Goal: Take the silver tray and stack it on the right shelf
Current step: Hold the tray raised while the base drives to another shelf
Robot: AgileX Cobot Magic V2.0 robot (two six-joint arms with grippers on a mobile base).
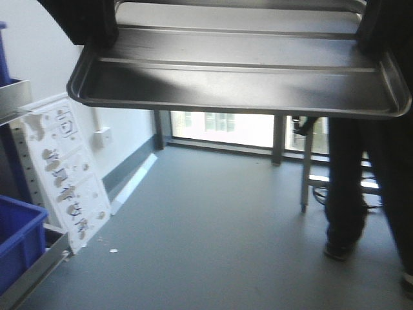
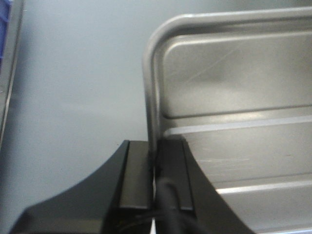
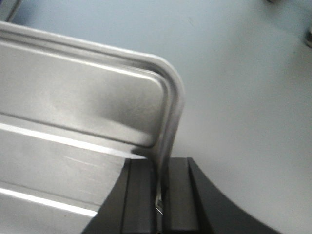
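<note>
**Silver tray held aloft by both grippers**

The silver tray (image 1: 239,81) is held in the air above the grey floor (image 1: 213,226), roughly level, with its two lengthwise ridges visible. Its left short rim is clamped in the closed left gripper (image 2: 157,168), and its right short rim is pinched the same way by the right gripper (image 3: 160,187). A blue bin (image 1: 16,239) and a white foam panel (image 1: 64,174) are seen at the left, and a person's dark legs (image 1: 348,194) at the right

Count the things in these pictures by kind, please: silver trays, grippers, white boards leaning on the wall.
Silver tray: 1
Grippers: 2, the left gripper and the right gripper
White board: 1
Total: 4
</note>
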